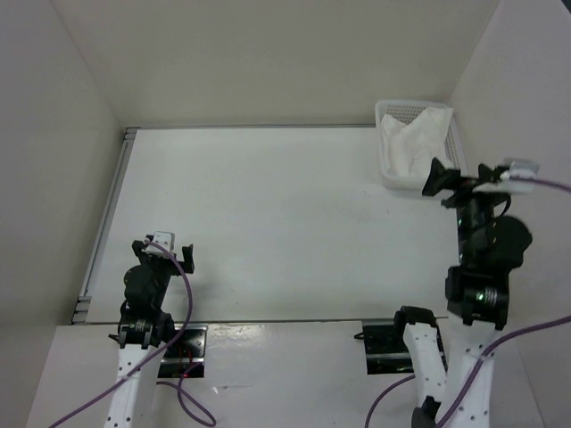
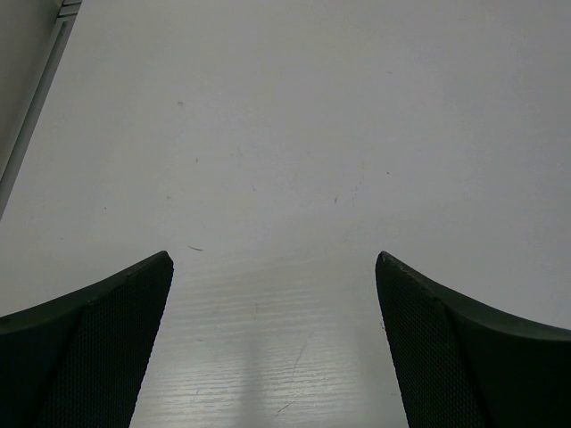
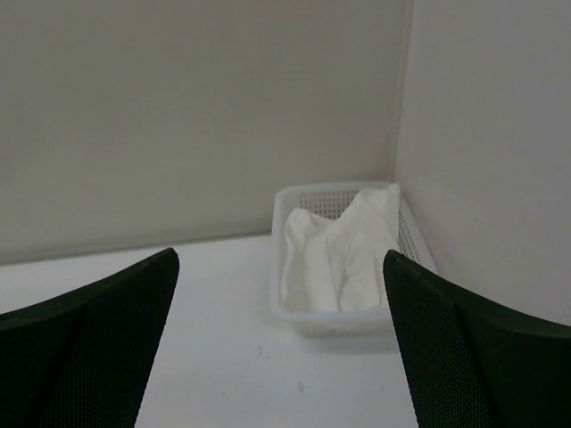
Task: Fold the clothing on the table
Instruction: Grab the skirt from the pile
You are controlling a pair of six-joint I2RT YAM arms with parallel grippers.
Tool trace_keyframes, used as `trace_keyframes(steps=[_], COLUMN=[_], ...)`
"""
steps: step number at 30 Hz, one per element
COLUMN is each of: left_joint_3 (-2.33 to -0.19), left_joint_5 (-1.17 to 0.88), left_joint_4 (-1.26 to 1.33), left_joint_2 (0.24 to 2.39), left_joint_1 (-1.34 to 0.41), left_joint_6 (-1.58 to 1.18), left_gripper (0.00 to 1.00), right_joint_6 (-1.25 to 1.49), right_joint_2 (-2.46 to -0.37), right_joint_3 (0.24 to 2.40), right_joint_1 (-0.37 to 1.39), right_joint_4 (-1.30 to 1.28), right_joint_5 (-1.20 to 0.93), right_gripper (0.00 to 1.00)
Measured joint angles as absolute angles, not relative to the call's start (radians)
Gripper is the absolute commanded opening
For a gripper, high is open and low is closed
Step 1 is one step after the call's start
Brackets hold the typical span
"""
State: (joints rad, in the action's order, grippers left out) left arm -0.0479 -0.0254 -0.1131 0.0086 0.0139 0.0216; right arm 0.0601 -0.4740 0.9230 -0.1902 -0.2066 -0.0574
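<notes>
White walls (image 1: 268, 62) enclose the counter (image 1: 268, 223). The clothing (image 1: 412, 143) lies crumpled inside the basket (image 1: 390, 183) at the far right corner. The right end effector (image 3: 281, 254) hangs near the basket, jaws wide apart and holding nothing; the left end effector (image 2: 273, 257) is equally wide and holds nothing, over the near left. We judge retrieval to be the step in hand. We recommend lowering the right jaws onto the topmost fold, pinching well inside the rim, and lifting straight up so the basket does not follow.
</notes>
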Motion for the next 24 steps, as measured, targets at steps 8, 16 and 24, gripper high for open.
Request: trace_keyframes(steps=[8,16,24], left_joint_3=[-0.047,-0.047,-0.093], left_joint_5=[-0.025,-0.024,-0.101], left_joint_4=[-0.113,-0.113,-0.136], left_joint_2=[0.009,0.009,0.009], left_joint_1=[0.014,0.014,0.012], left_joint_6=[0.022,0.022,0.053], left_gripper=[1.0,1.0,1.0], right_joint_6=[0.13,0.211,-0.02], right_joint_2=[-0.886,-0.856,-0.883], right_joint_3=[1.232,1.139,1.141], right_joint_1=[-0.271,-0.347,-0.395], right_joint_4=[-0.415,-0.464,-0.619], right_joint_5=[-0.144,-0.28,-0.416], right_gripper=[0.99,0.99,0.99])
